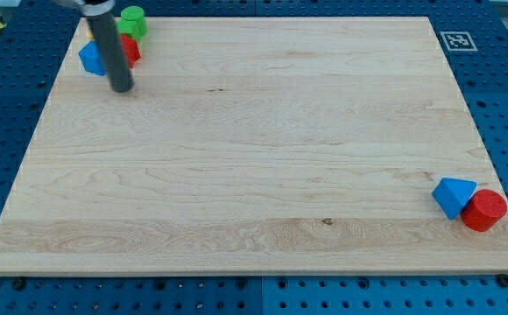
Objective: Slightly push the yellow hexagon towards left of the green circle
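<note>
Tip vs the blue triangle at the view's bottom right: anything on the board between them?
Nothing. In the camera view, the board is bare wood from my tip to the blue triangle. The other blocks cluster behind the rod at top left.

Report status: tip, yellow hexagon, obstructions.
My tip sits just below the top-left cluster. Yellow hexagon barely visible. Rod hides part of the blue block and red block; green circle behind.
</note>
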`<state>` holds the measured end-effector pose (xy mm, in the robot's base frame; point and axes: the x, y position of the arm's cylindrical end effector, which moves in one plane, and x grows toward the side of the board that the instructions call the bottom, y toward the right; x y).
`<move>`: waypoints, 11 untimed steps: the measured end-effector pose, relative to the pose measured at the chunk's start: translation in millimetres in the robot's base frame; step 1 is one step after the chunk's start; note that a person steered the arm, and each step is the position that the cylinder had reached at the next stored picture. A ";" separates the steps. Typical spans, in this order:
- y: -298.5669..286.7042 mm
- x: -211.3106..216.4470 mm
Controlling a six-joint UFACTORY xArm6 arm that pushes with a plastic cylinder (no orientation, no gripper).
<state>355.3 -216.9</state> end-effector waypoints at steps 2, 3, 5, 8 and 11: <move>-48.3 -53.9; -47.7 -64.1; -87.9 -33.9; -87.9 -155.6; -55.0 -138.6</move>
